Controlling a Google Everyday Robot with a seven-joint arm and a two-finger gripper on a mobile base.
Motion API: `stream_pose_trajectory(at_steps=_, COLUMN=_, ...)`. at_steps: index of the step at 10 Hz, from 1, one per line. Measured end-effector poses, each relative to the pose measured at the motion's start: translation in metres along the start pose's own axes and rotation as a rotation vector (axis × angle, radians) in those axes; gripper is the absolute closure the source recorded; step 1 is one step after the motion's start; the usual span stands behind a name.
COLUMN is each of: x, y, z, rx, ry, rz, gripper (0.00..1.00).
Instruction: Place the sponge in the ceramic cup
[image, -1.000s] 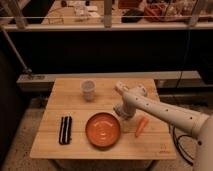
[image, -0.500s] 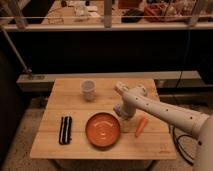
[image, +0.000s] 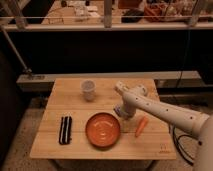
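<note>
Nothing that we can make out has moved since the earlier frames: the arm (image: 160, 112) reaches in from the right as it did, and its claw (image: 121, 111) hangs low over the desk (image: 55, 112), just beside the upper right rim of the orange plate (image: 87, 130). We cannot tell whether the claw is released or clenched. We cannot pick out the sponge anywhere: no light-blue block shows on the bare wood, and it may be hidden at the claw. The ceramic cup (image: 88, 90) stands upright near the desk's far edge, up and to the left of the claw in the picture, with bare wood between them. Nothing blue shows at its mouth. In our judgement, any carry to the cup would run along that diagonal, past the plate's far rim.
</note>
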Motion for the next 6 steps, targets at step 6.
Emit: stream_pose_trajectory(at_steps=6, x=-0.0008, y=0.0012, z=-0.0074, rx=-0.003, ry=-0.001, rz=-0.002, gripper=0.34)
